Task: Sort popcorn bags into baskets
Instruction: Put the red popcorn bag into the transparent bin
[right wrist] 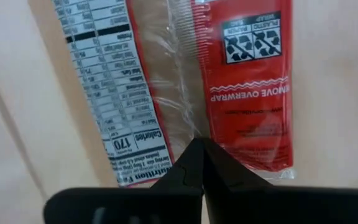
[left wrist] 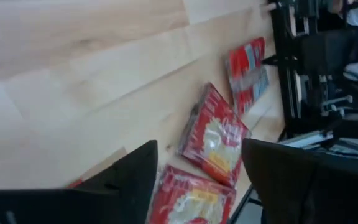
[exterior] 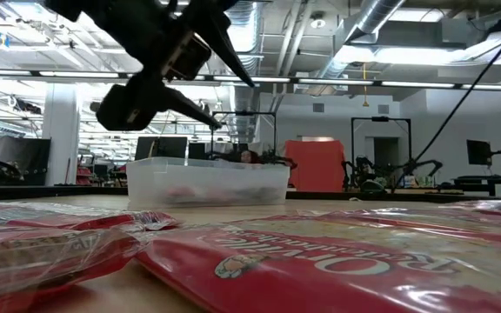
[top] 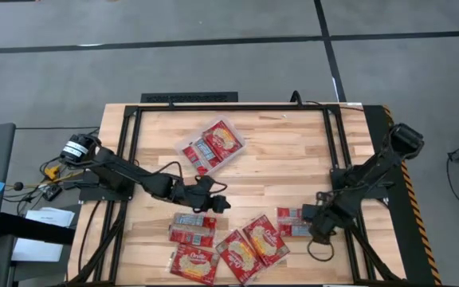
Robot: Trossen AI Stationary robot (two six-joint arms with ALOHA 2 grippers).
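I count about two bags in the tray (top: pixel 184 149) near the table's far middle; the sort is barely started. Five bags lie loose along the near edge: a face-down bag (top: pixel 193 229), three face-up ones beside it (top: pixel 241 251), and one more (top: pixel 293 221) toward the right. My left gripper (top: pixel 221 204) hangs spread and empty above the face-down bag. My right gripper (top: pixel 312 214) is pressed shut, its tips on the right-hand bag's right end; I can't tell if it pinches it.
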